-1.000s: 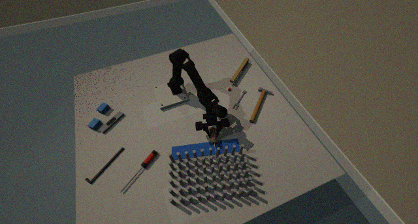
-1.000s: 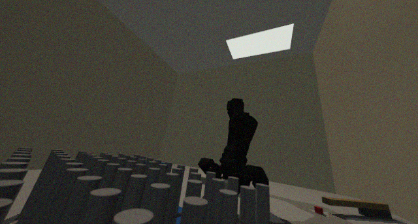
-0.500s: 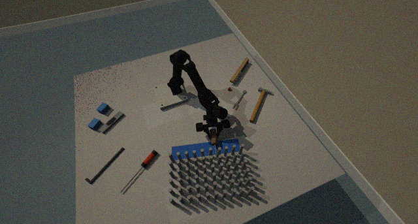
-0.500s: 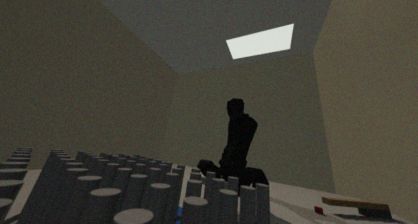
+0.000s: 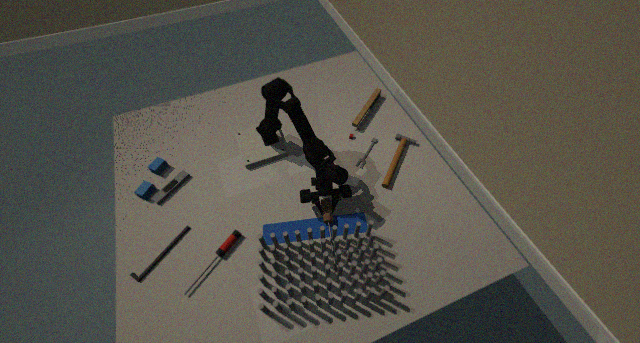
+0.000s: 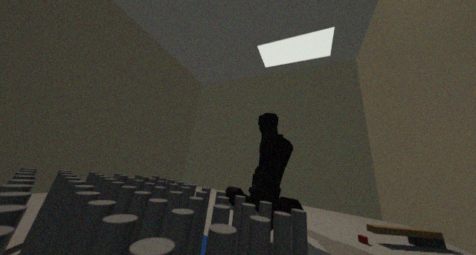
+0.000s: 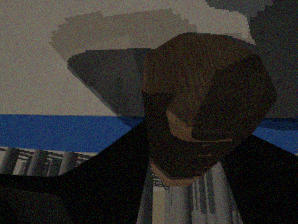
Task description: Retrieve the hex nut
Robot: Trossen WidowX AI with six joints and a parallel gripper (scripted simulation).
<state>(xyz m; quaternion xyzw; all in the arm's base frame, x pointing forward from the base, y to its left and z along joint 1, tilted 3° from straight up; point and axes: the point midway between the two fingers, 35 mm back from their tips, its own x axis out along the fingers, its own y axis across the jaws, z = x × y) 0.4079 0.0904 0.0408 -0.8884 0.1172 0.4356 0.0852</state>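
Note:
My gripper point(image 5: 327, 209) point(image 7: 183, 128) is shut on the wooden handle point(image 5: 327, 217) point(image 7: 185, 60) of a tool, above the taped strip. A thin, pale shaft runs from the handle in among the spacers in the top view; its far end is hidden. The blue taped strip point(image 5: 280, 229) point(image 7: 50, 132) lies along the back of the spacer field. The grey metal spacers point(image 5: 273, 240) point(image 6: 155, 214) point(image 7: 37, 162) stand upright in rows. I cannot make out the nut in any view. Whether the shaft touches a spacer or the nut cannot be told.
A red-handled two-pronged tool point(image 5: 229, 244) and a black bent rod point(image 5: 164, 253) lie left of the field. Two blue blocks point(image 5: 158, 165) sit farther back. A hammer point(image 5: 395, 163), a small wrench point(image 5: 368, 152), a red cube point(image 5: 351, 136) point(image 6: 363, 239) and a yellowish bar point(image 5: 366, 108) point(image 6: 405, 231) lie right.

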